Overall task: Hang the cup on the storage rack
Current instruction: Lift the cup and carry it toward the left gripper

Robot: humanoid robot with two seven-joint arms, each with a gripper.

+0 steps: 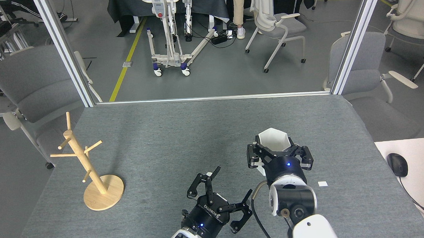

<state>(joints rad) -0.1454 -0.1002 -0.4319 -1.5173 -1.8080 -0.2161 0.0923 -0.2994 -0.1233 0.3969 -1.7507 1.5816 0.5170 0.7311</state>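
Right gripper [276, 151] is clamped on the cup [274, 139], its black fingers closed against the white body from both sides, with the hexagonal rim facing up and away from the camera. Left gripper [225, 186] has its fingers spread apart, grasping nothing, and it hangs high over the table [183, 135], just left of and nearer the camera than the right gripper.

Taking the storage rack [85, 163] as the landmark: the grey felt-covered table carries it near the left edge, the round base flat on the surface and the slim post leaning slightly, with several dowel pegs angled outward, all bare. Both grippers sit well to the right of the storage rack, the left one closer to it. So the cup is held above the table, well apart from the storage rack and to its right. A small white tag [322, 183] lies on the felt farther right still, beyond the right gripper.
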